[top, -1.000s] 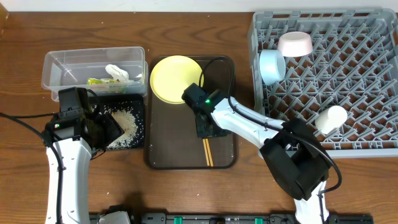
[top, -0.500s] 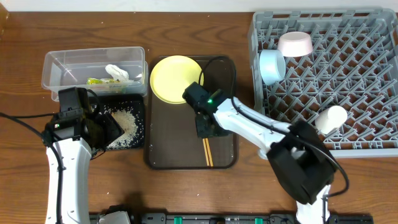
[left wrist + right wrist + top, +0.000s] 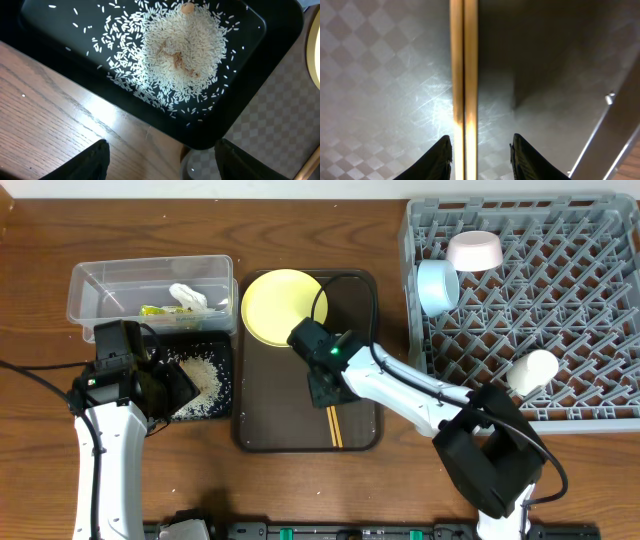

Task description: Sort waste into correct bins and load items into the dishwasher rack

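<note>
Wooden chopsticks [image 3: 335,426] [image 3: 464,75] lie on the brown tray. My right gripper [image 3: 324,390] [image 3: 482,160] is open low over their far end, and the pair runs between its fingers, close against the left one. A yellow plate [image 3: 283,305] rests at the tray's far left. My left gripper [image 3: 168,385] [image 3: 162,165] hangs open and holds nothing, by the black tray's [image 3: 224,405] [image 3: 260,75] near edge; the rice [image 3: 197,380] [image 3: 177,50] is piled in the tray's middle. The clear tub [image 3: 100,280] contains a white tissue [image 3: 188,295] and a snack wrapper [image 3: 165,311].
The grey rack [image 3: 580,310] fills the right side, with a blue bowl [image 3: 437,287], a white bowl [image 3: 474,250] and a pale cup [image 3: 533,370] in it. The brown tray [image 3: 270,400] [image 3: 380,75] lies between the black tray and the rack.
My right gripper has shifted slightly left and up, and its jaws have widened a touch. The left arm has not moved.
</note>
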Robot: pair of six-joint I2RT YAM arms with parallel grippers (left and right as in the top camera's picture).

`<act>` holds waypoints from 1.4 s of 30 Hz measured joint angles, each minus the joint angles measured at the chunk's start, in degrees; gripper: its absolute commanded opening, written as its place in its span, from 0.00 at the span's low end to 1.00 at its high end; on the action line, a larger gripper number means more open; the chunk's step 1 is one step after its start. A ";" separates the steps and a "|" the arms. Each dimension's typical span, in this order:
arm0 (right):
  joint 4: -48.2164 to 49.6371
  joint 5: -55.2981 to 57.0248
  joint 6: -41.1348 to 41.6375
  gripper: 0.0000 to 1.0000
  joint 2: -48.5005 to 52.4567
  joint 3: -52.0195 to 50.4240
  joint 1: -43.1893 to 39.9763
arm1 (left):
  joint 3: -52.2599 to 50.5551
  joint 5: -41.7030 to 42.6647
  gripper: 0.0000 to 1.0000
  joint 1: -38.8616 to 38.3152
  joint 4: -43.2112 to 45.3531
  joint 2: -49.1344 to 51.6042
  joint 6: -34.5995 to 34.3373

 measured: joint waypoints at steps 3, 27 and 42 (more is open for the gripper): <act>0.35 0.07 -0.07 0.38 0.00 -0.70 0.42 | 0.00 0.00 0.70 0.00 0.00 0.00 0.00; 4.83 0.85 -0.04 0.37 -0.66 -6.73 0.46 | 0.00 -0.02 0.70 0.00 0.00 0.00 0.00; 5.44 1.81 0.33 0.01 -1.27 -7.63 -4.63 | 0.00 0.00 0.70 0.00 -0.07 0.00 0.00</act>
